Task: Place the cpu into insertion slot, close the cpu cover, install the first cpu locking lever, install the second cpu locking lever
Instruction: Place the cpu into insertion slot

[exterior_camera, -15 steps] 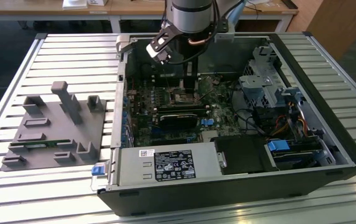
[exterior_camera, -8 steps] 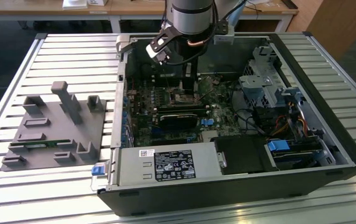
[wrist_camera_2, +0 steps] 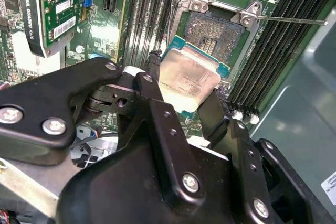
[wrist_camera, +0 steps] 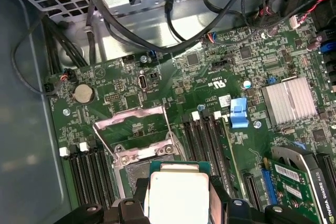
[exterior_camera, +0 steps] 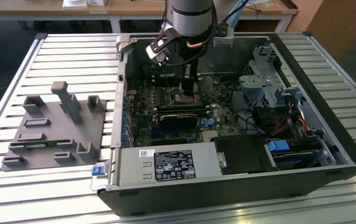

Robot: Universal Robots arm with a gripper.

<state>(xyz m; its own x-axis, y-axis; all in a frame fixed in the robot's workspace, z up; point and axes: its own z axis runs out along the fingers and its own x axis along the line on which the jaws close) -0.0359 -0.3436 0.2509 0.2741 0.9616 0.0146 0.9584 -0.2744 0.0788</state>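
Observation:
My gripper is shut on the cpu, a flat square chip with a silver-grey top, held by its two opposite edges. It hangs a little above the motherboard, partly over one side of the insertion slot, whose dark pin grid lies bare. In the first wrist view the cpu sits between the black fingers, with the insertion slot just beyond it. The cpu cover stands swung open behind the slot. A thin locking lever sticks out sideways, unlatched. In the exterior view the gripper reaches down into the open computer case.
Long black memory slots flank the socket on both sides. A graphics card and a finned heatsink lie nearby. Cables and a drive cage crowd the case. A grey fixture rests at the exterior view's left.

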